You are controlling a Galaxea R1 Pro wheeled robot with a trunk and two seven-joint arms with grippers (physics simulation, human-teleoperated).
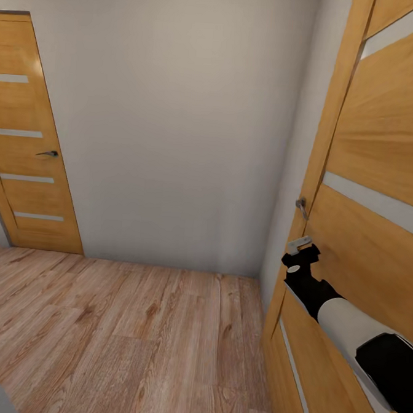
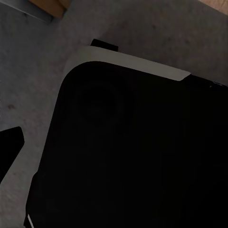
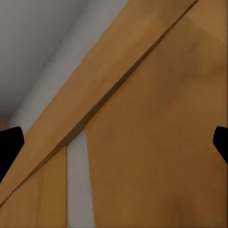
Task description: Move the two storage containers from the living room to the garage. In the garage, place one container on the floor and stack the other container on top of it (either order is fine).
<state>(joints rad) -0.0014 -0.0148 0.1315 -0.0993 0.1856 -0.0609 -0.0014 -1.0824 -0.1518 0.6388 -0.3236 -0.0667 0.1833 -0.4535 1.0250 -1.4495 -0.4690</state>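
1. Wood plank floor (image 1: 129,343) in light brown runs from 6 o'clock up to a plain grey-white wall (image 1: 176,118) in the head view; it is the light plank kind and not concrete, and it meets the wall's foot along a line across the middle
2. At 9 o'clock a closed orange-wood door (image 1: 29,145) with four pale horizontal strips stands in that wall; its dark lever handle (image 1: 49,153) sits on the edge nearer the centre
3. At 3 o'clock a second door (image 1: 364,242) of the same wood and pale strips stands very near the camera; a metal handle (image 1: 302,207) sits on its left edge
4. Right arm (image 1: 346,318), black and white, reaches from 4 o'clock up along this door; the right gripper (image 1: 301,257) ends just below the handle, close against the door edge; I cannot tell if they touch
5. Right wrist view looks at the door's wood from close by; two dark fingertips (image 3: 9,149) stand at opposite edges, so the jaws are wide apart and hold nothing
6. Left wrist view looks onto a black, pale-edged robot body (image 2: 128,152) over grey mottled ground; one dark fingertip (image 2: 9,147) shows at the edge, and I cannot tell how the left jaws stand
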